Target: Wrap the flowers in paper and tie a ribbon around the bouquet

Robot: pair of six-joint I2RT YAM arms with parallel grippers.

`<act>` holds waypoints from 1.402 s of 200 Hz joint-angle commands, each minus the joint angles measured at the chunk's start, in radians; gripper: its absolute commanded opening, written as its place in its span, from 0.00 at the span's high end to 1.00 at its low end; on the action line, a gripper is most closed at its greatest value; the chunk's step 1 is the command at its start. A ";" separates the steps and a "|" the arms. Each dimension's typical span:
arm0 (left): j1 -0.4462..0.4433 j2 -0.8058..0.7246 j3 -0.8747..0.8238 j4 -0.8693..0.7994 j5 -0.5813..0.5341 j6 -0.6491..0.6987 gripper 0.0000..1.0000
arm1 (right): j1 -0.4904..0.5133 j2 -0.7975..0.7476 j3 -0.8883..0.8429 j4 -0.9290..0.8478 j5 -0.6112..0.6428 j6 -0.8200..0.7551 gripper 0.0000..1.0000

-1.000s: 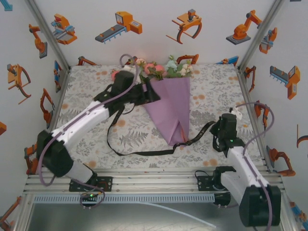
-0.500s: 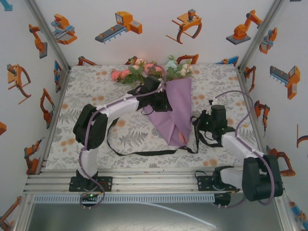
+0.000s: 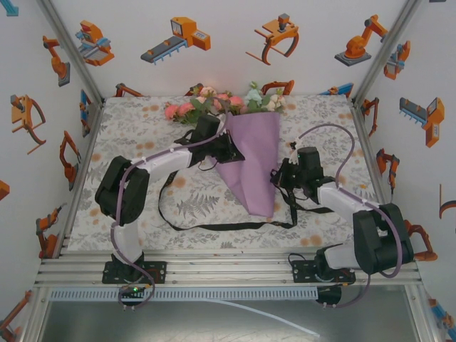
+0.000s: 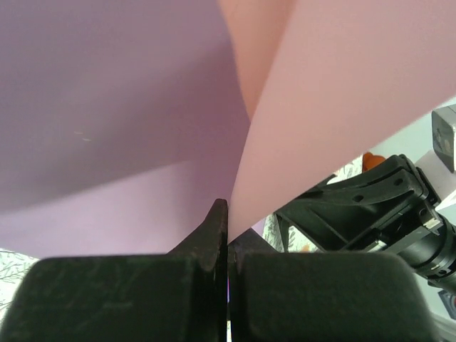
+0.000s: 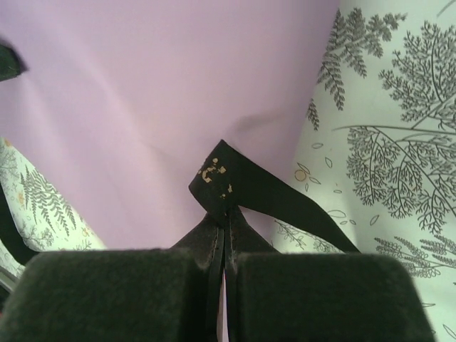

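Here, seen from above, a bouquet (image 3: 246,128) is lying flat on a fern-printed table (image 3: 135,149). Its long axis is running from far to near and leaning a little to the right as it comes nearer. The flowers (image 3: 214,105) (pink, peach and cream, with green leaves) are spilling out of the wide far end. The narrow tip of the cone is pointing toward the near edge, just right of the table's middle. The paper (image 3: 256,178) forming the cone is showing its lilac face upward.

The left gripper (image 3: 226,152) is reaching in from the left and meeting the cone's left edge in its far half. In the left wrist view its jaws are pressing fully together. The edge of a pale pink flap is running down into the seam between them, so it appears to be pinching the paper's edge.

The right gripper (image 3: 279,176) is sitting against the cone's right edge, nearer than the left one. Its jaws are clamping tight on a fold of the black ribbon (image 3: 214,227), whose faint gold lettering is showing at the fingertips, with lilac paper just behind.

From that grip the ribbon is dropping toward the near side and running left just past the cone's tip. It is then looping back up beside the left arm.
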 commanded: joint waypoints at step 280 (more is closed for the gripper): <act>-0.040 -0.133 -0.003 -0.246 -0.146 0.003 0.49 | 0.072 0.318 0.390 0.011 0.044 0.107 1.00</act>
